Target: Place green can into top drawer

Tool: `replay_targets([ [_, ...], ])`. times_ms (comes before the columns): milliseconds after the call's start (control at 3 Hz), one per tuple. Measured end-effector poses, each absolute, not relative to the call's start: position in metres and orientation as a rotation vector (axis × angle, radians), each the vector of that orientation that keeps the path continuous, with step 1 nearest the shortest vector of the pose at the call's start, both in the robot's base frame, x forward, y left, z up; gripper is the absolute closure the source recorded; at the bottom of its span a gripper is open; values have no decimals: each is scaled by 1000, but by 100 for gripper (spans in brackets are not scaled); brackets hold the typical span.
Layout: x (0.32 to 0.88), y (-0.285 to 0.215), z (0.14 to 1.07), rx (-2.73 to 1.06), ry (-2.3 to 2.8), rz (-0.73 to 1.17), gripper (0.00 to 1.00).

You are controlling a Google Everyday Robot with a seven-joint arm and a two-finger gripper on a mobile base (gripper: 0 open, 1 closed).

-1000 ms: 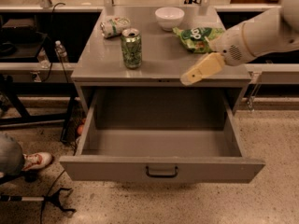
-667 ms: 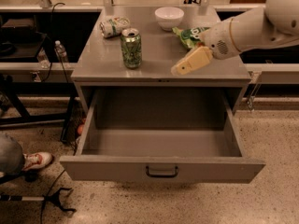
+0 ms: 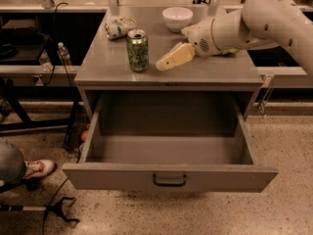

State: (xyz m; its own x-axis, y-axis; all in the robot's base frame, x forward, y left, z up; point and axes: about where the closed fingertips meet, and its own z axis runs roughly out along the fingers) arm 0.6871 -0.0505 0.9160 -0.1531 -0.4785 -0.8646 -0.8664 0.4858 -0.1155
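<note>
Green can (image 3: 137,50) upright on the table (image 3: 220,71), long axis vertical, at 9 o'clock from my hand (image 3: 171,60), just beside it. My hand holds nothing; its opening I cannot tell. Top drawer (image 3: 122,177) open at 6 o'clock.

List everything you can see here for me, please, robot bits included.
green can: one, green with silver top, upright on cabinet top
crushed can: one, pale white-green, lying behind the green can
bowl: one, white, back of cabinet top
top drawer: one, grey, pulled open below
water bottle: one, clear, far left
shoe: one, white, floor lower left
arm: one, off-white, reaching from right
gripper: one, yellowish, over cabinet top, right of green can, not touching
</note>
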Motion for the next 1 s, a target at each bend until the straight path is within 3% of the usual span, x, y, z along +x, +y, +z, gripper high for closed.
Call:
replay_targets([
  [1000, 739, 18, 892, -1091, 1751, 554, 0],
])
